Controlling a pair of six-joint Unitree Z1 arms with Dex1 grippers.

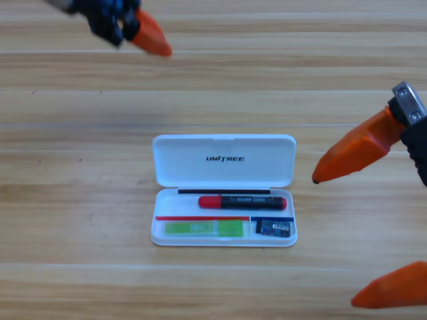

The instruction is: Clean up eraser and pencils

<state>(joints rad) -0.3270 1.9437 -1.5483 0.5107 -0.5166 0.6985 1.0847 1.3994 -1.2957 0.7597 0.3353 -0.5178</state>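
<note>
**Case open, all three items inside**

The white case [223,193] lies open on the table [80,200], lid flat behind the tray. In the tray's rear slot lies the marker [242,201], black with a red cap pointing left. The front left slot holds the light-green highlighter [203,229]; the front right slot holds the small dark eraser [275,229].

The right gripper [333,240] hangs at the right edge, jaws spread wide, holding nothing. The left gripper [150,35] waits at the top left; I cannot tell its jaw state.

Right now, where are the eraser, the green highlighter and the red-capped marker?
Eraser [275,229], high view, middle of its printed sleeve.
Green highlighter [203,229], high view, middle of its body.
Red-capped marker [242,202], high view, middle of its barrel.
</note>
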